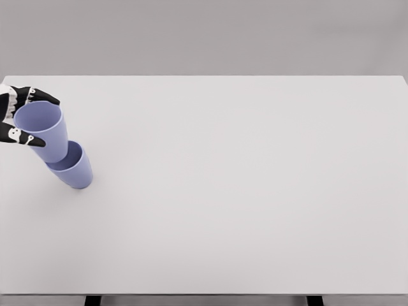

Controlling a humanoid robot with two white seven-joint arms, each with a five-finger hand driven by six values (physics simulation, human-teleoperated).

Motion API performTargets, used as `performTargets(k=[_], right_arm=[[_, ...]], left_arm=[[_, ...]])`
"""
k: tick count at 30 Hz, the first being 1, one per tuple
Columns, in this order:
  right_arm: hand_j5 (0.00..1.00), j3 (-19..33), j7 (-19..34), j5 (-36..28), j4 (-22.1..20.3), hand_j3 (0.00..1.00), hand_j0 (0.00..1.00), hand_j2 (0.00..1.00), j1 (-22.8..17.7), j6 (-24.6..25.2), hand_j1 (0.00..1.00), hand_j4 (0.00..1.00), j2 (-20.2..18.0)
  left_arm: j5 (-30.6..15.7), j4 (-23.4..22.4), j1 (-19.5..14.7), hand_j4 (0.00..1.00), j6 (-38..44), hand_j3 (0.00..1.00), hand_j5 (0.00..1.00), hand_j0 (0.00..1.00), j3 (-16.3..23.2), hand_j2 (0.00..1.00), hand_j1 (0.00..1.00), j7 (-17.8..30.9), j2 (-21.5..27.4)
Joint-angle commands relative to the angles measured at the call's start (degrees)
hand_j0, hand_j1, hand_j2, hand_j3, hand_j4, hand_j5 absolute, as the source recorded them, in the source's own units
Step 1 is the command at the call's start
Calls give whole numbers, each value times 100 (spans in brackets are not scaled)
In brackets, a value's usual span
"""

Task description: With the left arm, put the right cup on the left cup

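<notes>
The left robot hand point(18, 118) is gripping the upper cup point(43, 129), tilting over the lower cup's rim, risking toppling both.

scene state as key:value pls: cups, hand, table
held cup: lilac cup, tilted, its base over the rim of the lower cup
lower cup: matching lilac cup, standing on the table near the left edge
left robot hand, fingers around the held cup's rim
right robot hand: not in view
table: white top, no other items visible
stack status: upper cup not yet nested, not released
</notes>
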State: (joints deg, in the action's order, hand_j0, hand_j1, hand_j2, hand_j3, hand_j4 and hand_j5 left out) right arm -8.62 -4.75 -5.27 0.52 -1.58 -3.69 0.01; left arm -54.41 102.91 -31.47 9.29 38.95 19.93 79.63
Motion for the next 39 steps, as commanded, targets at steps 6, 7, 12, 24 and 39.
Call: performTargets(k=[6,7,12,24,39], right_arm=[[100,0,0,-1,0,100,100,100,0,0,100,100,-1],[100,0,0,-1,0,100,100,100,0,0,100,100,-1],[100,0,0,-1,0,100,100,100,0,0,100,100,-1],[100,0,0,-1,0,100,100,100,0,0,100,100,-1],[100,0,0,-1,0,100,100,100,0,0,100,100,-1]], left_arm=[[-44,18,0,69,-15,69,69,69,-2,69,69,20,53],[-44,18,0,69,-15,69,69,69,-1,69,69,20,44],[-44,27,0,69,-23,69,69,69,-1,69,69,64,44],[-61,27,0,69,-164,69,69,69,7,69,69,222,-79],[-26,9,53,69,-155,69,69,69,7,69,69,214,-193]])
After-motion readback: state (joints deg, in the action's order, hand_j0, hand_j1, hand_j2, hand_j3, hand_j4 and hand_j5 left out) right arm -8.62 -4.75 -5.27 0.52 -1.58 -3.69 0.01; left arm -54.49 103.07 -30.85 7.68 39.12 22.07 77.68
